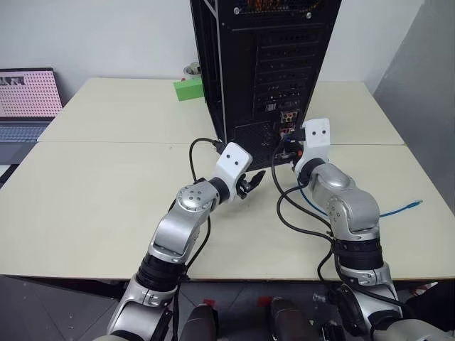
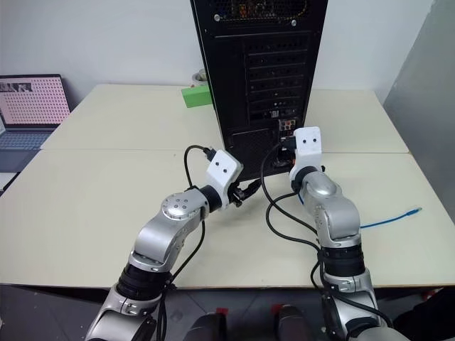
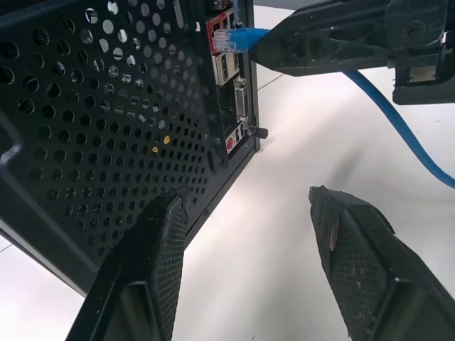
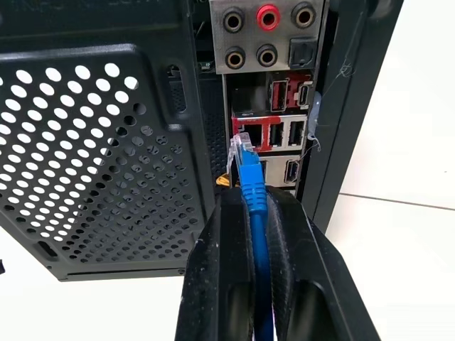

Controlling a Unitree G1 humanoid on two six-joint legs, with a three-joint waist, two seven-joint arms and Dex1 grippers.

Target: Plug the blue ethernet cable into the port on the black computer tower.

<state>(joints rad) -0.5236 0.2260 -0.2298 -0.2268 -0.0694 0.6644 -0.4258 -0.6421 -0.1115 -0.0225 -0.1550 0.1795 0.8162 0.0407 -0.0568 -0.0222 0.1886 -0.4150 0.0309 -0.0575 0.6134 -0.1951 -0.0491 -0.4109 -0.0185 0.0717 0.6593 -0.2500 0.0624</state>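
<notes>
The black computer tower [image 1: 263, 64] stands upright at the middle of the table with its rear panel facing me. My right gripper [image 4: 254, 202] is shut on the blue ethernet cable [image 4: 251, 186] just behind its plug [image 4: 242, 148]. The plug tip sits at the mouth of the port [image 4: 250, 132], a metal-rimmed socket in a red frame; I cannot tell whether it is inside. The rest of the cable trails back to the right across the table [image 1: 398, 209]. My left gripper [image 3: 247, 199] hangs open and empty beside the tower's lower perforated grille [image 3: 106, 121], left of the right gripper.
A green block [image 1: 186, 89] and a small metal cup [image 1: 192, 69] sit left of the tower. A laptop [image 1: 25, 99] stands at the far left. Black robot cords [image 1: 284, 206] loop over the table between my arms. A grey wall [image 1: 426, 106] closes the right side.
</notes>
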